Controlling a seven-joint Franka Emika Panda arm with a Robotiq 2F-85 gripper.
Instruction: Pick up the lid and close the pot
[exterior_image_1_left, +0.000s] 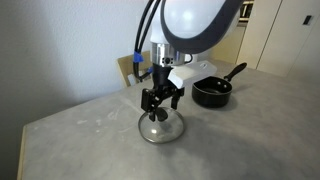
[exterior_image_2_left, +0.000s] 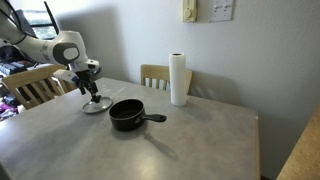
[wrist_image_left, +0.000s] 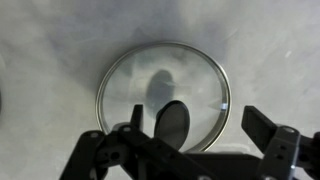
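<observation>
**Spread fingers low over the glass lid, pot uncovered**

A grey tabletop (exterior_image_1_left: 85, 140) (exterior_image_2_left: 205, 140) carries everything. The robot arm (exterior_image_1_left: 195, 25) (exterior_image_2_left: 55, 48) bends down over one part of it. In an exterior view a wooden chair (exterior_image_2_left: 155, 75) stands behind the far edge, and a tall white paper towel roll (exterior_image_2_left: 178, 80) stands upright on the tabletop just in front of it.

The pot (exterior_image_1_left: 212, 93) (exterior_image_2_left: 126, 115), black and shallow with one long straight handle, sits open on the tabletop, near the lid but not touching it.

The lid (exterior_image_1_left: 160, 129) (exterior_image_2_left: 96, 106) (wrist_image_left: 165, 85) lies flat on the tabletop beside the pot, directly beneath the arm's end, its metal rim ringing the clear glass.

The fingers (exterior_image_1_left: 160, 105) (exterior_image_2_left: 94, 96) point straight down over the middle of the lid. In the wrist view they are spread apart, one on each side of the black knob (wrist_image_left: 172, 122), gripping nothing. Their tips do not touch the glass.
</observation>
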